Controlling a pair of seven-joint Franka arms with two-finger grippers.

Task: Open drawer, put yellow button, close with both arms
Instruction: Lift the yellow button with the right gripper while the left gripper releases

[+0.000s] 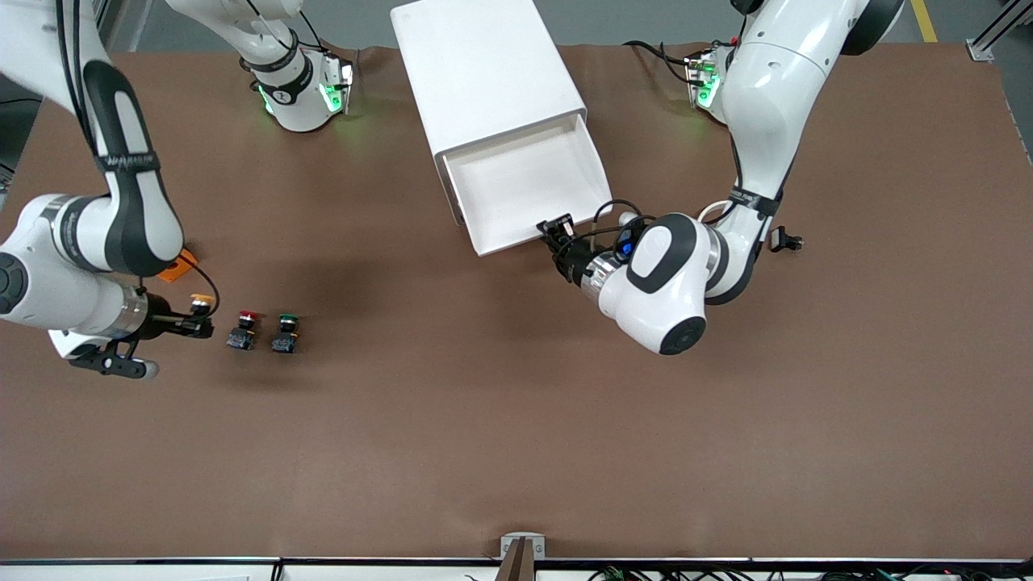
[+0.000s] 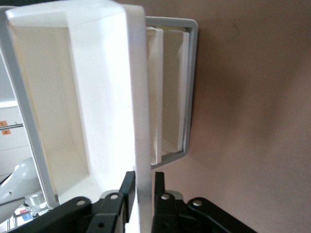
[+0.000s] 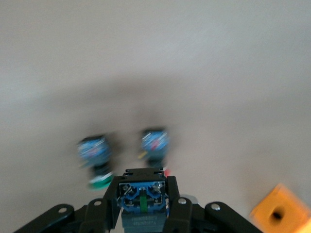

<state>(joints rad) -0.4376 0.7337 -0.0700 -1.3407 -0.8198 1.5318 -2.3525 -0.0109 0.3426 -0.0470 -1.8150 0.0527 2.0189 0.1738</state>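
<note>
Overhead, brown table (image 1: 516,420) under cabinet (image 1: 484,73), grey floor (image 1: 613,20).

From my right wrist camera, I see the right gripper (image 3: 142,196) at the edge of the frame, its two black fingers (image 3: 109,201) pressed against the sides of the yellow button (image 3: 142,198). Only the button's blue-grey base faces me, with small screws at its corners and a green strip in the middle. Past it, on the brown table (image 3: 194,73), two more buttons show blurred: the green button (image 3: 95,158), its green cap visible at the lower edge, and the red button (image 3: 154,144) beside it. An orange block (image 3: 279,211) with a dark hole sits off toward one corner.
</note>
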